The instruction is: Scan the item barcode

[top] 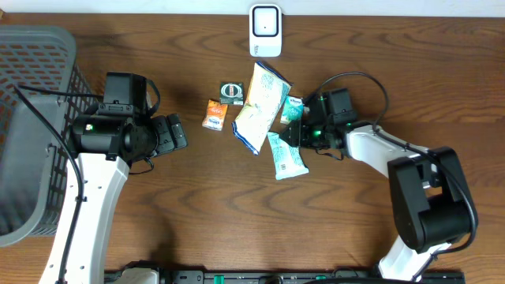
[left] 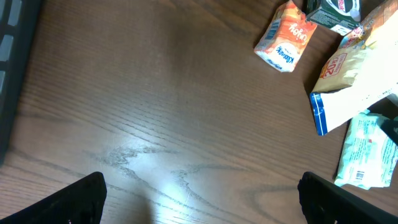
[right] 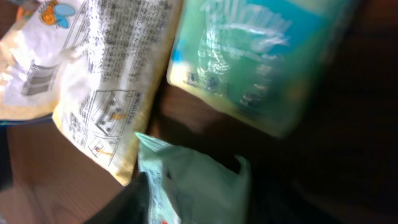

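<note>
While snack packets (top: 262, 106) crowd the table (top: 237, 221), the basket (top: 39, 39) stands apart.

Mock shop checkout set up as a robot test bench; brown wood-grain surface (top: 237, 229); white barcode scanner (top: 265, 30) standing at the far edge; grey mesh shopping basket (top: 35, 47) at the left end; small retail goods loose in the middle: printed snack bag (top: 260, 106), orange packet (top: 214, 114), small dark box (top: 231, 92), wrapped tissue pack (top: 286, 155); barcode and printed label text visible on the wrappers in the wrist views; left arm (top: 95, 189) and right arm (top: 418, 197) with trailing cables give the lab side.
</note>
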